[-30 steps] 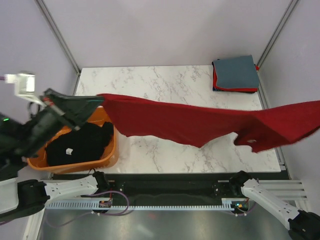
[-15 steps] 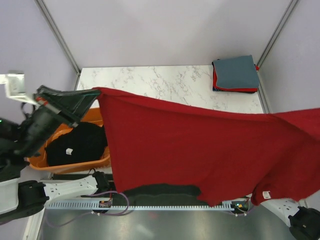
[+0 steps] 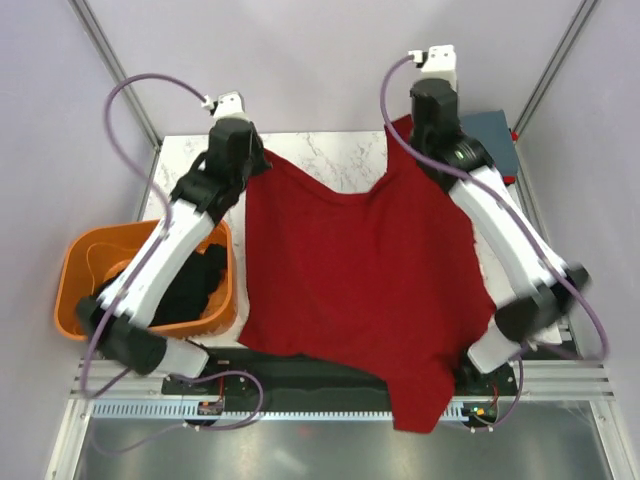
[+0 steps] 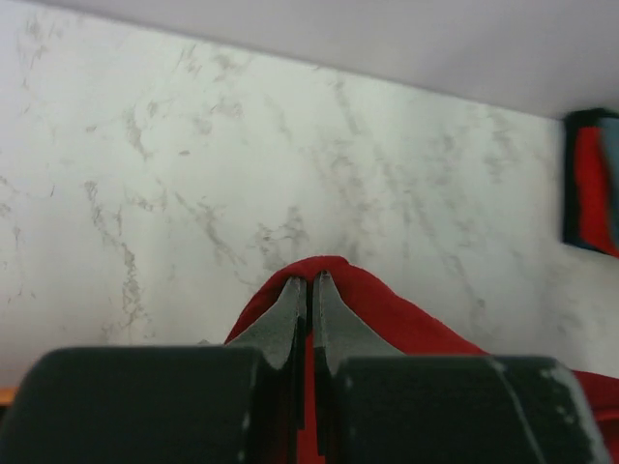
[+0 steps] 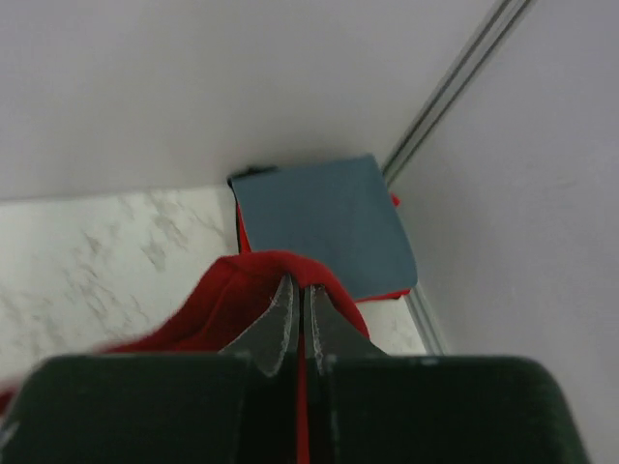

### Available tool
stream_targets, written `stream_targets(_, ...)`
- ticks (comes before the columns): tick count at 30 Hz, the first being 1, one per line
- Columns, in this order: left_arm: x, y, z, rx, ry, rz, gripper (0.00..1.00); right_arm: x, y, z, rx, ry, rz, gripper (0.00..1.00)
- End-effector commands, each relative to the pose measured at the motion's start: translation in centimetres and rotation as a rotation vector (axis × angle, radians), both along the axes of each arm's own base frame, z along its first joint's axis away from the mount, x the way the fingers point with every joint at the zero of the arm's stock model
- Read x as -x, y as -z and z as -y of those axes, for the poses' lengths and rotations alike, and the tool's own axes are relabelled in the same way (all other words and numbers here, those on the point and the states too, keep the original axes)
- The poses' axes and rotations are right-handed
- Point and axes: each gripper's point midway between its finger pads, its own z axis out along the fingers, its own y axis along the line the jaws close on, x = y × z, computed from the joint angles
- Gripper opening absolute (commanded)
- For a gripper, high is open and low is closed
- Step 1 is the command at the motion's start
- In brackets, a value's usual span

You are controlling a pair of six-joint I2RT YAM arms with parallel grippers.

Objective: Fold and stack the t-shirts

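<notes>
**Item 1.** Orange basket (image 3: pixel 75 268), at the left near corner of the desk (image 3: pixel 330 150). It contains a black t-shirt (image 3: pixel 192 290), crumpled and unfolded.

**Item 2.** Left jaws, pressed together on a pinch of the dark red t-shirt (image 3: pixel 360 270) at its far left corner, high over the marble.

**Item 3.** The dark red t-shirt itself, spread broad across the middle of the desk.
- Position: the far edge sags between the two pinch points. The near hem spills over the desk's near edge, and one corner hangs lowest at the right.
- Handling (judged): light, limp and non-slip. It has no stiffness of its own and creases wherever it is left unsupported.
- Best hold (judged): at corners or shoulder seams, taken in pairs and kept taut, so the cloth lies flat before folding.

**Item 4.** Right jaws, likewise clamped on a fold of the dark red cloth at the far right corner.

**Item 5.** Folded stack at the far right corner of the desk. A grey-blue t-shirt (image 5: pixel 324 222) lies on top, with a red one (image 5: pixel 242 237) showing beneath at the edges. The stack is partly hidden behind the right arm in the overhead view.
</notes>
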Motion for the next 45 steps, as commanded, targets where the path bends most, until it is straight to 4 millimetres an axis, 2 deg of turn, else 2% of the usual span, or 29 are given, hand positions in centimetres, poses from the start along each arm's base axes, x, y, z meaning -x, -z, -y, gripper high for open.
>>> stream_targets(1,-6.4,4.8,-0.9,0.109,-0.021,-0.115,0.02,-8.7,7.0,3.9,-0.019,0.097,-0.113,0.0)
stream_targets(2,-9.3,10.8,-1.6,0.123,-0.027,-0.275,0.06,-10.7,5.3,3.9,-0.065,0.105,-0.071,0.1)
stream_targets(3,-11.8,9.8,-1.3,0.163,-0.01,-0.284,0.21,-13.7,12.4,3.5,-0.018,0.124,-0.25,0.26)
stream_targets(4,-11.6,12.6,-1.6,0.171,-0.007,-0.429,0.29,-15.1,13.5,4.0,-0.022,0.127,-0.285,0.5)
stream_targets(5,-13.2,17.8,-1.4,0.215,0.007,-0.58,0.4,-16.1,10.5,3.9,-0.072,0.13,-0.211,0.85)
stream_targets(6,-15.2,14.9,-1.0,0.241,0.033,-0.529,0.64,-16.9,13.9,3.7,-0.04,0.145,-0.295,0.98)
stream_targets(8,-15.0,15.8,-0.7,0.241,0.052,-0.599,0.76,-16.7,15.4,3.4,-0.035,0.129,-0.337,0.98)
stream_targets(9,-15.0,15.2,-0.7,0.239,0.056,-0.587,0.84,-15.8,12.9,3.5,-0.074,0.116,-0.272,0.98)
stream_targets(10,-14.6,14.7,-0.8,0.238,0.048,-0.58,0.87,-15.2,13.0,3.4,-0.086,0.103,-0.268,0.98)
stream_targets(11,-14.6,14.3,-1.0,0.244,0.029,-0.56,0.88,-14.1,17.2,2.9,-0.083,0.067,-0.361,0.98)
stream_targets(12,-13.8,15.3,-1.2,0.239,0.021,-0.586,0.88,-12.6,13.8,2.8,-0.149,0.04,-0.266,0.98)
stream_targets(13,-13.0,13.3,-1.4,0.246,0.025,-0.551,0.88,-11.5,14.2,2.6,-0.178,0.017,-0.27,0.98)
stream_targets(14,-12.5,13.0,-1.3,0.25,0.031,-0.544,0.88,-10.0,17.4,2.1,-0.204,-0.012,-0.342,0.98)
stream_targets(15,-11.8,13.7,-1.4,0.247,0.03,-0.561,0.88,-8.3,15.9,1.8,-0.251,-0.047,-0.313,0.98)
stream_targets(16,-10.8,12.3,-1.4,0.249,0.038,-0.537,0.88,-7.2,16.7,1.3,-0.313,-0.06,-0.324,0.98)
stream_targets(17,-10.1,12.1,-1.2,0.235,0.042,-0.536,0.87,-5.5,20.3,0.0,-0.359,-0.121,-0.418,0.98)
stream_targets(18,-9.1,13.3,-1.2,0.223,0.039,-0.566,0.87,-3.9,19.8,-0.6,-0.405,-0.162,-0.417,0.98)
stream_targets(19,-8.0,12.2,-1.2,0.212,0.048,-0.543,0.87,-2.7,21.0,-1.3,-0.47,-0.18,-0.445,0.98)
stream_targets(20,-7.1,12.3,-0.2,0.195,0.073,-0.548,0.87,-0.6,24.3,-1.9,-0.499,-0.197,-0.531,0.98)
stream_targets(22,-4.4,14.5,0.5,0.153,0.09,-0.604,0.86,2.2,25.3,-3.3,-0.583,-0.263,-0.575,0.98)
stream_targets(23,-3.2,13.5,0.6,0.132,0.097,-0.577,0.86,4.3,28.1,-3.2,-0.616,-0.246,-0.635,0.98)
stream_targets(24,-0.9,15.3,1.1,0.086,0.104,-0.617,0.86,5.4,27.3,-3.4,-0.637,-0.269,-0.603,0.98)
stream_targets(25,0.2,15.4,1.1,0.076,0.099,-0.615,0.86,6.5,27.7,-3.5,-0.654,-0.28,-0.611,0.98)
stream_targets(26,2.3,13.2,1.5,0.075,0.113,-0.554,0.86,8.0,29.4,-3.4,-0.671,-0.267,-0.644,0.98)
stream_targets(28,5.7,14.1,1.5,0.063,0.122,-0.566,0.86,9.6,28.5,-3.5,-0.693,-0.292,-0.618,0.98)
stream_targets(32,12.7,12.4,2.1,0.091,0.224,-0.492,0.75,12.1,28.4,-3.9,-0.724,-0.326,-0.633,0.98)
stream_targets(38,21.1,18.2,-1.4,0.274,0.158,-0.561,0.56,13.2,27.7,-3.6,-0.722,-0.329,-0.624,0.98)
stream_targets(42,24.2,20.1,-0.8,0.397,0.204,-0.617,0.16,13.5,27.9,-4.0,-0.743,-0.332,-0.638,0.98)
stream_targets(45,25.9,21.9,-1.5,0.408,0.182,-0.676,0.02,14.2,28.3,-4.4,-0.744,-0.34,-0.653,0.98)
